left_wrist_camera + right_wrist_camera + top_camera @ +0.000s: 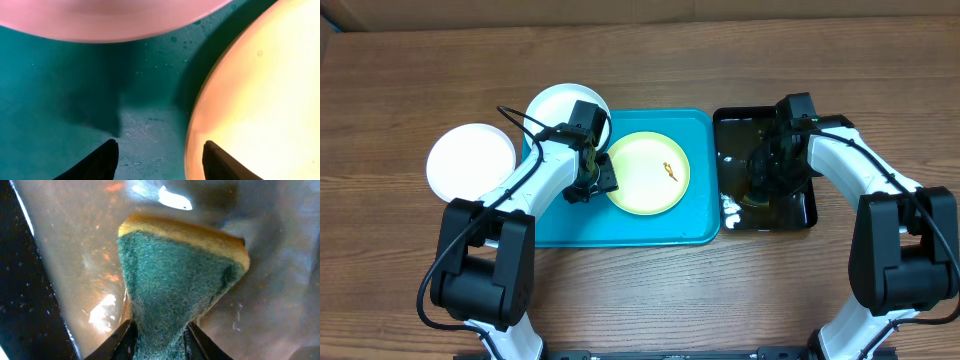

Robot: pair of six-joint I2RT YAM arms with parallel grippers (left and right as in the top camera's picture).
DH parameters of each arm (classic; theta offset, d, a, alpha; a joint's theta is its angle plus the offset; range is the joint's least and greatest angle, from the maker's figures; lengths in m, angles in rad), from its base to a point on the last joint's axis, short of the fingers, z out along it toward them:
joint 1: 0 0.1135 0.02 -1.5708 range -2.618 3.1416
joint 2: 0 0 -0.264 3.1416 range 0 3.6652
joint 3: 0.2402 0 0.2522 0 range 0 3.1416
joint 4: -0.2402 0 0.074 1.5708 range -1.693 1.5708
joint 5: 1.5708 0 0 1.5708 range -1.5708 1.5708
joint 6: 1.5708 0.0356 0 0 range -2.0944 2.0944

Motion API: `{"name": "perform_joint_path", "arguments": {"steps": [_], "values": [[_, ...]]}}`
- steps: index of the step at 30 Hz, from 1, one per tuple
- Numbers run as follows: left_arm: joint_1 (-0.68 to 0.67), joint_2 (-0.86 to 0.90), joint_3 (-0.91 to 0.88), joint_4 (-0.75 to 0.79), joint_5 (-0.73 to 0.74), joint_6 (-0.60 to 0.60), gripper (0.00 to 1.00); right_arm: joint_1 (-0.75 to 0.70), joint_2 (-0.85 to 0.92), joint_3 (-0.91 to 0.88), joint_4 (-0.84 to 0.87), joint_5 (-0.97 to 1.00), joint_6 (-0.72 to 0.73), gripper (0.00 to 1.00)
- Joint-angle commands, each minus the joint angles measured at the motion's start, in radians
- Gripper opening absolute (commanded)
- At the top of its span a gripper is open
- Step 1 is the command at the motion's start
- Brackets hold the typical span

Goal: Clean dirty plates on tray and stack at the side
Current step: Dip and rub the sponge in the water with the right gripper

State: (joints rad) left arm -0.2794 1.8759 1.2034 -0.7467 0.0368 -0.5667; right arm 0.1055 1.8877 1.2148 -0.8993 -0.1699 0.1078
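Straddles the smeared yellow-green plate's (pixel 645 175) left rim with the left gripper (pixel 162 152), jaws apart, likely to steady it mid-tray (pixel 620 232). Pinches the sponge (pixel 175 275) tight in the right gripper (pixel 159 335) over the black tray (pixel 800 212) at right, probably wetting it.

Even light; plate (pixel 100 20) seemingly out of focus

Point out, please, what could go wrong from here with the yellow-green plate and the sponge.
The left gripper straddles the rim of the yellow-green plate, which lies flat on the tray; closing might push it aside rather than lift it. The right gripper pinches the sponge by one narrow end over the black tray, so it might twist loose during scrubbing.
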Motion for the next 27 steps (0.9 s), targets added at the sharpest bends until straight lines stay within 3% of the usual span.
{"name": "perform_joint_path", "arguments": {"steps": [1,2,3,8,12,14,16,17,22,23,25,26,27], "values": [[-0.003,-0.010,0.010,0.001,-0.010,0.006,0.57,0.000,-0.024,-0.010,0.004,-0.007,-0.006,0.57],[-0.003,-0.010,0.010,0.000,-0.010,0.006,0.57,0.000,-0.024,-0.010,0.004,-0.007,-0.006,0.67],[-0.004,-0.008,0.010,0.000,-0.010,0.006,0.57,0.000,-0.024,-0.010,0.005,-0.007,-0.006,0.70],[-0.016,0.009,0.010,0.006,-0.015,0.006,0.56,0.000,-0.024,-0.011,0.023,-0.006,-0.006,0.68],[-0.018,0.011,0.010,0.021,-0.018,0.006,0.43,0.000,-0.024,-0.018,0.027,-0.004,-0.006,0.63],[-0.018,0.011,0.010,0.027,-0.018,0.006,0.36,0.000,-0.024,-0.018,0.015,-0.004,-0.006,0.72],[-0.018,0.011,0.010,0.026,-0.018,0.006,0.32,0.000,-0.024,-0.018,-0.002,-0.004,-0.006,0.72],[-0.018,0.011,0.010,0.026,-0.018,0.006,0.30,0.000,-0.024,-0.018,-0.011,-0.004,-0.006,0.68],[-0.018,0.011,0.010,0.029,-0.016,0.006,0.30,0.000,-0.024,-0.018,-0.078,-0.005,-0.006,0.26],[-0.018,0.011,0.010,0.030,-0.016,0.006,0.30,0.000,-0.024,-0.018,-0.092,-0.005,-0.006,0.24],[-0.018,0.011,0.010,0.030,-0.018,0.006,0.31,0.000,-0.024,-0.018,-0.098,-0.005,-0.006,0.29],[-0.018,0.011,0.010,0.030,-0.018,0.006,0.32,0.000,-0.024,-0.018,-0.094,-0.005,-0.006,0.50],[-0.018,0.011,0.010,0.030,-0.018,0.006,0.33,0.000,-0.024,-0.018,-0.085,-0.004,-0.006,0.58]]}}
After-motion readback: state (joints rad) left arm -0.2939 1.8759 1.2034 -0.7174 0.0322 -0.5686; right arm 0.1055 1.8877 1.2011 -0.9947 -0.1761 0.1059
